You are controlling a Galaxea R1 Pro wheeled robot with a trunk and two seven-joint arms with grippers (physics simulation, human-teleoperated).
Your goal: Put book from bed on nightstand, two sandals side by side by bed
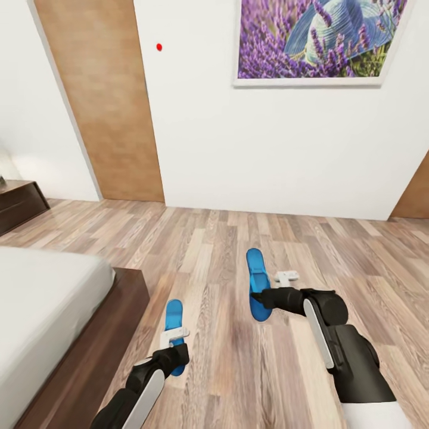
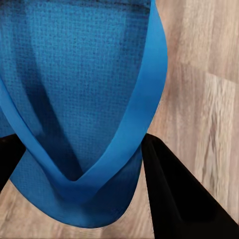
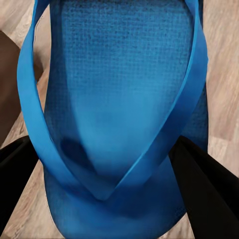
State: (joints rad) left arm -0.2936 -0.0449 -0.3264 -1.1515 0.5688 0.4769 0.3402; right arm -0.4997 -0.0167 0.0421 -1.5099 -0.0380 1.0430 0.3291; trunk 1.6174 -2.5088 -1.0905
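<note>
Two bright blue sandals are over the wood floor to the right of the bed point(image 1: 42, 298). My left gripper point(image 1: 176, 353) is shut on the near end of one sandal point(image 1: 174, 313), close beside the bed's dark frame. In the left wrist view the black fingers point(image 2: 174, 199) press both edges of its sole point(image 2: 84, 74). My right gripper point(image 1: 257, 296) is shut on the other sandal point(image 1: 256, 268), farther out and to the right. Its strap and sole point(image 3: 119, 74) sit between the fingers point(image 3: 204, 189). The nightstand point(image 1: 21, 202) stands at the far left. The book is out of view.
Wood-plank floor point(image 1: 226, 369) stretches ahead to a white wall with a lavender picture point(image 1: 316, 39). A brown wall panel point(image 1: 104, 101) runs up the wall at the left. The bed's corner point(image 1: 128, 286) juts out near my left arm.
</note>
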